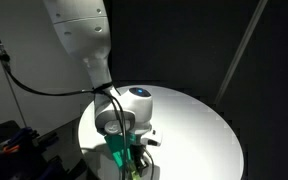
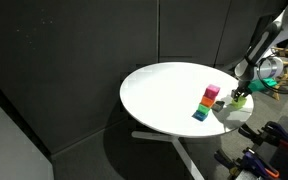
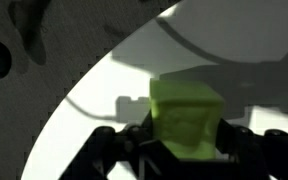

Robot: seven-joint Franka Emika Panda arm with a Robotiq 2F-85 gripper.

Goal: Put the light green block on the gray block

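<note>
My gripper (image 3: 184,145) is clamped on one light green block (image 3: 187,108), which fills the lower middle of the wrist view between my two dark fingers (image 3: 106,150). In an exterior view, reading left to right, there is one round white table (image 2: 154,90). Right of its centre is one tight cluster of coloured blocks (image 2: 205,102), pink uppermost, then orange, green and blue; I cannot tell their exact number. My gripper (image 2: 241,96) hangs at the table's right edge, just beside that cluster.

A round white table (image 2: 164,95) (on a white pedestal base (image 2: 181,150)) stands before dark panelled walls (image 2: 74,50); the floor (image 2: 114,155) is dark and dim.
</note>
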